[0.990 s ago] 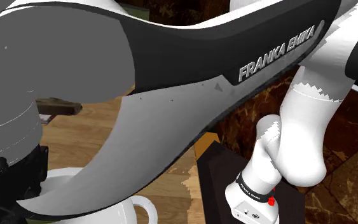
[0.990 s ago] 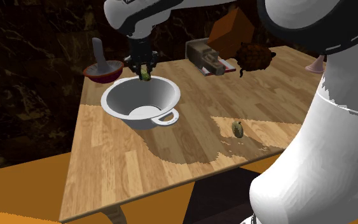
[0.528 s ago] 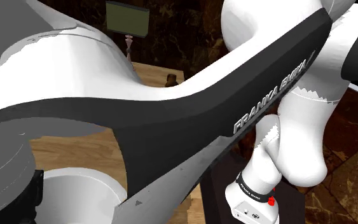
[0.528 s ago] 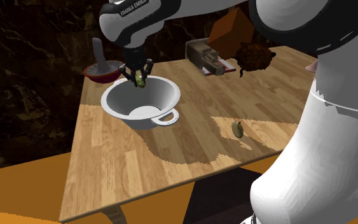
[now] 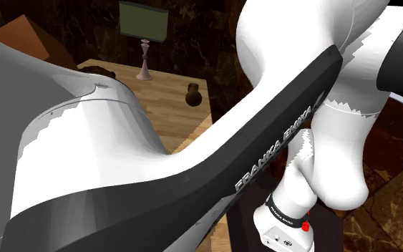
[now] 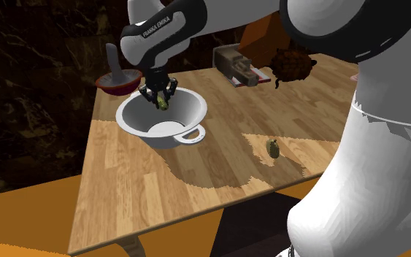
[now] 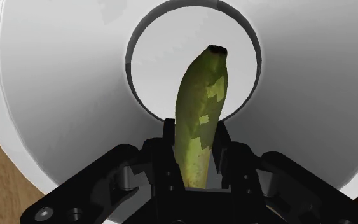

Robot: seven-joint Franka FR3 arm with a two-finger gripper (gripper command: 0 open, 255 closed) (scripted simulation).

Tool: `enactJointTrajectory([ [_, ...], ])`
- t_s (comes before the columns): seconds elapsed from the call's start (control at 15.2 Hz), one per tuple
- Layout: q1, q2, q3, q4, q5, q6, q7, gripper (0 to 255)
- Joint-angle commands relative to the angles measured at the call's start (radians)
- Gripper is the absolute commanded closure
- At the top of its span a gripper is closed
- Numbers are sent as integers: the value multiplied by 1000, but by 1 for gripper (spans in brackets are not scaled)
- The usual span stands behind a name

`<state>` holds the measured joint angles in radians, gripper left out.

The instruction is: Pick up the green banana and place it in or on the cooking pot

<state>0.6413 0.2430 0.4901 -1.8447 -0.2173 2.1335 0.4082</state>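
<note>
1. My tool (image 6: 158,93) was clamped on the green banana (image 6: 164,101), which hung end-down over the white cooking pot (image 6: 133,119).
2. Letting go there risked it bouncing off the sloped wall onto the table (image 6: 218,175).
3. Gripped near one end, it could have swung.

A wooden table (image 6: 196,182) is carrying everything; a white pot (image 6: 141,123) with a loop handle is sitting toward the second exterior view's left; a red dish (image 6: 120,82) with a grey upright piece is resting just behind it; a grey block (image 6: 236,64) and a dark brown lump (image 6: 293,64) are lying near the far edge; a small greenish thing (image 6: 273,147) is lying well apart, nearer the front; a pink figure (image 5: 145,61) is standing at the far side in the shoulder view.
</note>
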Motion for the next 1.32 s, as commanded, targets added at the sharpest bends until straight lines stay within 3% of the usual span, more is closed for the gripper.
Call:
enactJointTrajectory([
  [0.0, 0, 0, 0, -4, -1, 5, 2, 255],
  [0.33, 0, 0, 0, -4, -1, 5, 2, 255],
  [0.4, 0, 0, 0, -4, -1, 5, 2, 0],
  [0.73, 0, 0, 0, -4, -1, 5, 2, 0],
  [0.99, -5, -53, 12, 58, 37, -103, -23, 0],
  [1.25, -5, -53, 12, 58, 37, -103, -23, 0],
])
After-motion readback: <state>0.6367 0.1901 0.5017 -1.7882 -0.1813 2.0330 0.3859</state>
